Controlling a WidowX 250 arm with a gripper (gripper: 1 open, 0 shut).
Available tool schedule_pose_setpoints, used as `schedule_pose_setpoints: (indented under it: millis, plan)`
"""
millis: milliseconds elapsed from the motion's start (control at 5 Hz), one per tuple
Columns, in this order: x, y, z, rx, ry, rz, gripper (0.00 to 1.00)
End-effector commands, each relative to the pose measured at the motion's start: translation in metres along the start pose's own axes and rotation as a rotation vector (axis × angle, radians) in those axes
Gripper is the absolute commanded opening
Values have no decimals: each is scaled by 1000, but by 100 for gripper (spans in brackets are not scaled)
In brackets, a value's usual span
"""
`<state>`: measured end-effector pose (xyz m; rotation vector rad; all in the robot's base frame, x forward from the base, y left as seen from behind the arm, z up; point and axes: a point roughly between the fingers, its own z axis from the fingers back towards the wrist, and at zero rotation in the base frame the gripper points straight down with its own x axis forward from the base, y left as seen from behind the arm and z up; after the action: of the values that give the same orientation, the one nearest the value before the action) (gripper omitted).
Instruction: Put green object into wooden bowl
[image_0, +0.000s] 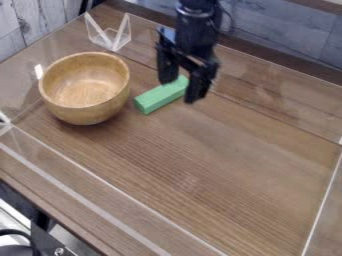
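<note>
The green object (156, 98), a small flat bright-green block, lies on the wooden table just right of the wooden bowl (84, 87). The bowl is round, light tan and holds nothing. My gripper (181, 88) points straight down over the block's right end. Its two dark fingers stand wide open, one on each side of that end. The fingertips are low, near the table. Nothing is gripped. The block's right tip is partly hidden behind the fingers.
A low clear plastic wall (80, 205) rims the table along its edges. A clear wire-like stand (107, 34) sits at the back left behind the bowl. Bare wood (227, 170) stretches to the front and right of the block.
</note>
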<state>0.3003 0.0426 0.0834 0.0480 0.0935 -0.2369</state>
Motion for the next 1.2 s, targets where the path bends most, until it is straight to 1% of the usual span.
schedule_pose_setpoints:
  millis: [0, 200, 400, 600, 800, 1000]
  plan:
    - [10, 22, 20, 27, -50, 10, 100]
    - [13, 27, 10, 26, -57, -9, 100]
    - [17, 25, 0, 19, -72, -32, 100]
    - [15, 34, -7, 15, -85, -51, 100]
    - [15, 45, -12, 15, -97, -45, 100]
    - [21, 38, -4, 16, -103, -29, 100]
